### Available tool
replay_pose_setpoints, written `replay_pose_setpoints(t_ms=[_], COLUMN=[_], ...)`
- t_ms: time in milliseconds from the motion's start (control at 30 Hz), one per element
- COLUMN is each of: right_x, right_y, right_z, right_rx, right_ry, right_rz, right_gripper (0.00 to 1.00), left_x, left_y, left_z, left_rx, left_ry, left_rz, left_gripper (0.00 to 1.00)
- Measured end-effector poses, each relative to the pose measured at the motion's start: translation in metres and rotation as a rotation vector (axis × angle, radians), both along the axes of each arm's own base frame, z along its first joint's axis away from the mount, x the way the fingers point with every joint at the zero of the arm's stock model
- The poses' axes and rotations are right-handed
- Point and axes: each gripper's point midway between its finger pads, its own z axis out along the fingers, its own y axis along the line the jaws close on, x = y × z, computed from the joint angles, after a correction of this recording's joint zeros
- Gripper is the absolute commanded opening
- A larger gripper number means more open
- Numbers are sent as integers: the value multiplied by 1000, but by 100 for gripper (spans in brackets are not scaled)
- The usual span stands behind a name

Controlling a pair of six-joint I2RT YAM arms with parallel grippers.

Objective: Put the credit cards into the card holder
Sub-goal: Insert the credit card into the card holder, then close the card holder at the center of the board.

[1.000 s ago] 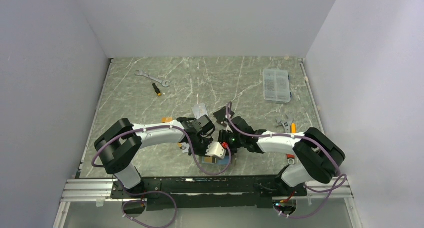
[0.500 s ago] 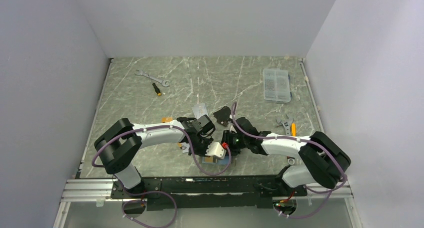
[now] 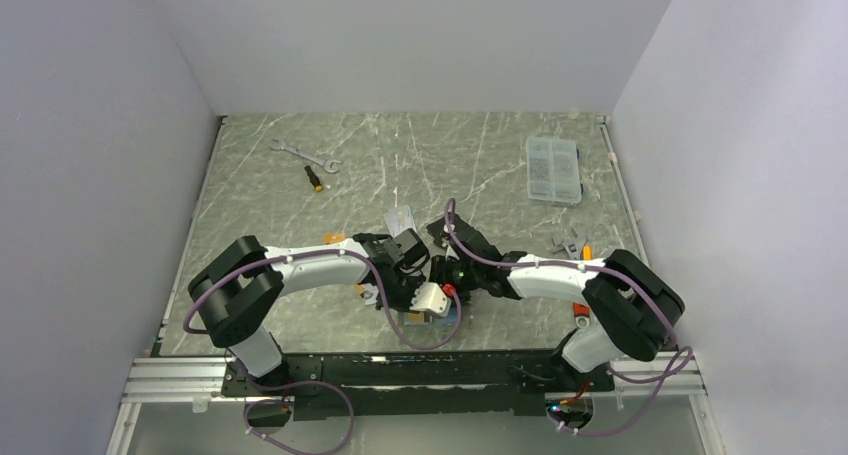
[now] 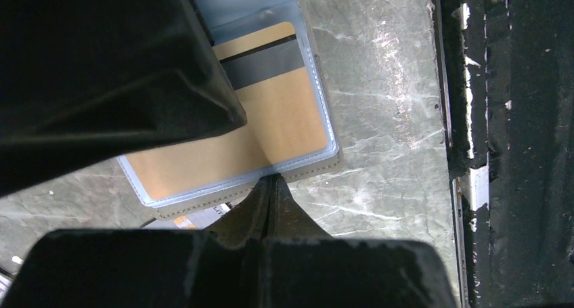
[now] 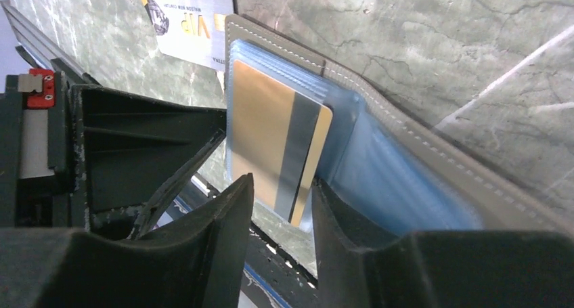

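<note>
The card holder [image 4: 318, 169] lies open near the table's front edge, its pale blue sleeves [image 5: 379, 179] showing. A gold credit card [image 5: 271, 139] with a black stripe sits partly in a sleeve, one end sticking out. My right gripper [image 5: 283, 186] is open, and the card's free corner lies in the gap between its fingers. My left gripper [image 4: 273, 181] is shut, its tips touching the holder's near edge. A silver credit card [image 5: 186, 20] lies beside the holder. In the top view both grippers meet over the holder [image 3: 446, 318].
Another silver card [image 3: 400, 219] and a black pouch [image 3: 440, 231] lie just beyond the grippers. A clear compartment box [image 3: 553, 170] sits at the back right, a wrench [image 3: 305, 155] and screwdriver [image 3: 315, 178] at the back left. More tools [image 3: 572, 245] lie at the right.
My right gripper's jaws have spread a little around the gold card, and the right forearm has swung slightly left. The left arm has not moved.
</note>
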Motion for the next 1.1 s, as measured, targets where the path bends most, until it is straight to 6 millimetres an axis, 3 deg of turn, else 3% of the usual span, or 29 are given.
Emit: replay_pose_setpoints(t_ms=[200,367,533,767,933,1100], right_x=[1,13,18,0,-24,-34], right_y=[-8,-36,-55,-78,-87,-83], right_z=[21,47,70,48,20,4], right_rx=[2,-46,-118,-261,-199,-97], right_ry=[-43,-110,-175,-149,-96,-42], right_rz=[-14,-105,-162,-178,-190,-211], right_gripper=[57,63,72,79,80,79], left_x=[1,11,13,15,11,10], left_y=[1,-8,2,11,15,12], left_z=[2,25,36,36,29,19], left_rx=[-10,-82,-85,-76,-62,-46], left_ry=[15,9,27,61,76,86], left_rz=[6,19,57,96,95,86], left_gripper=[0,0,0,0,0,0])
